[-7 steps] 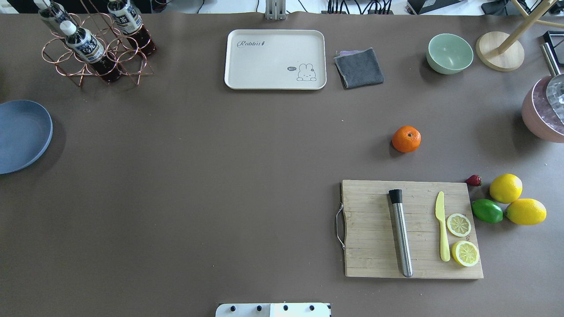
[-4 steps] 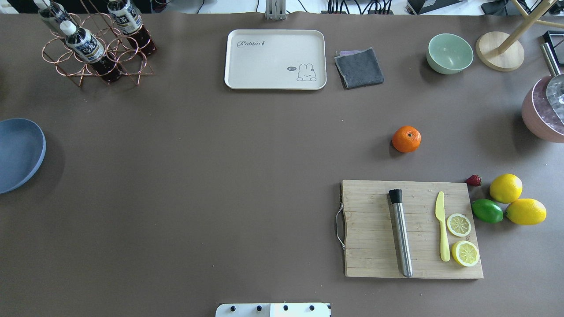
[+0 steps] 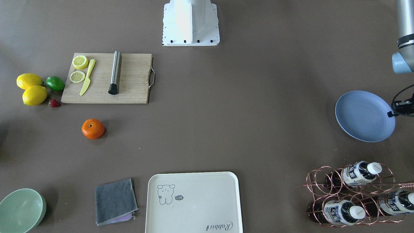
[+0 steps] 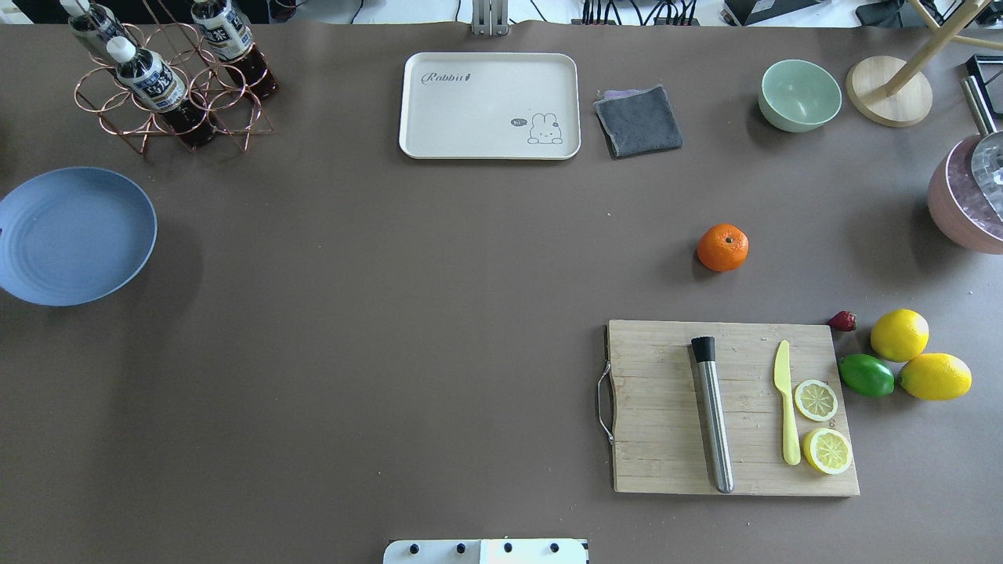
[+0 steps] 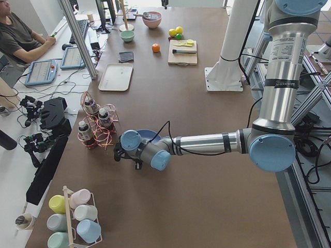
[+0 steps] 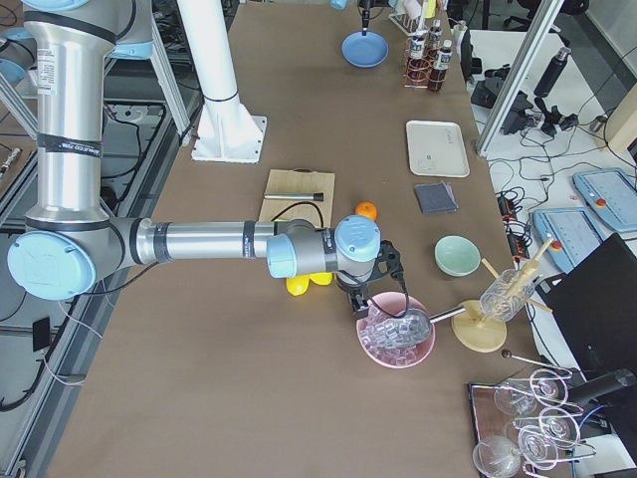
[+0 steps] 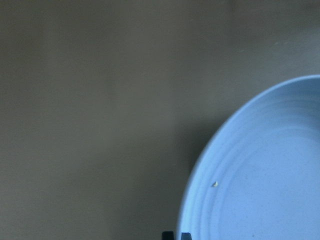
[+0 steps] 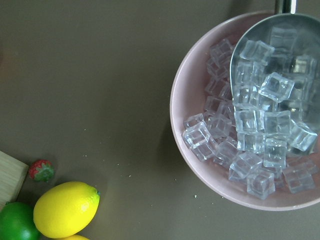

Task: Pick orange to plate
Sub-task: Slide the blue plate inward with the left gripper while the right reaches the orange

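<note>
We take twelve o'clock as straight away from the robot. Nearest its base (image 4: 486, 551), at about two o'clock, lies the bamboo cutting board (image 4: 658, 407). It carries a steel muddler (image 4: 713, 415), a yellow plastic knife (image 4: 786, 407) and two lemon slices (image 4: 816, 399). Just off the board's three o'clock side, a lime (image 4: 866, 375) and two lemons (image 4: 899, 334) huddle together, with a strawberry (image 4: 842, 320) by the board's far corner.

The orange (image 4: 722, 247) sits alone on the worktop (image 4: 392, 313), a little beyond the board's far edge at twelve o'clock from it, touching nothing. Well apart, at nine o'clock from the orange, the blue plate (image 4: 74, 235) is grasped at its rim by the left hand (image 7: 177, 235), and it casts a wide shadow to one side.

At three o'clock from the orange, the right hand (image 6: 370, 294) hovers over a pink bowl (image 8: 176, 100) of ice cubes (image 8: 200, 137). We cannot tell whether that hand is released or clenched.

Farthest out stand a cream tray (image 4: 490, 106), a grey cloth (image 4: 639, 120) and a pale green bowl (image 4: 799, 94).
</note>
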